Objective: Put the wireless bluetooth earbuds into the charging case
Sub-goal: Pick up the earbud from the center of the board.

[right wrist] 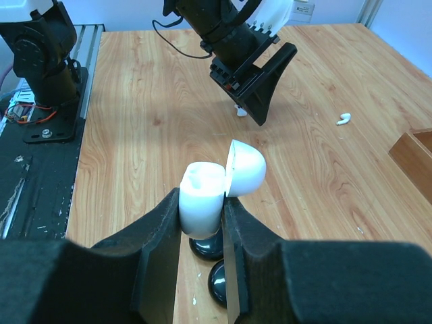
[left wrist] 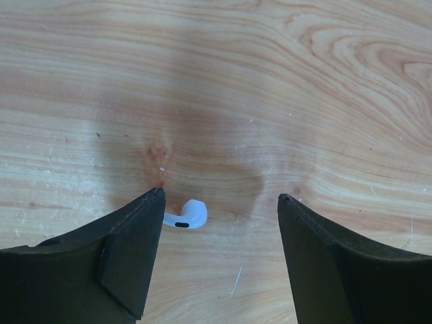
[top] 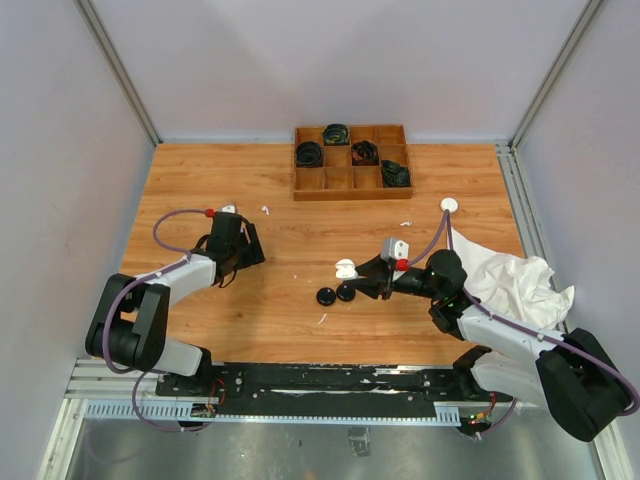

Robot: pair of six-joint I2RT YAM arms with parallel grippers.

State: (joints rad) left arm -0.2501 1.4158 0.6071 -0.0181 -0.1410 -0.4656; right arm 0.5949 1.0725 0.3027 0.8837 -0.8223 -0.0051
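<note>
My right gripper (right wrist: 202, 210) is shut on the body of a white charging case (right wrist: 202, 196), held upright with its lid (right wrist: 246, 169) open; the case also shows in the top view (top: 346, 269). My left gripper (left wrist: 221, 197) is open and low over the table. A white earbud (left wrist: 186, 214) lies between its fingers, right beside the left fingertip. This gripper is at the table's left (top: 243, 247). Two more white earbuds lie loose on the table, one (top: 266, 210) past the left gripper and one (top: 406, 223) at centre right.
Two black round cases (top: 326, 296) (top: 346, 292) lie just under the held case. A wooden compartment tray (top: 352, 183) with coiled black cables stands at the back. A crumpled white cloth (top: 515, 285) lies at the right, a small white disc (top: 449, 205) beyond it.
</note>
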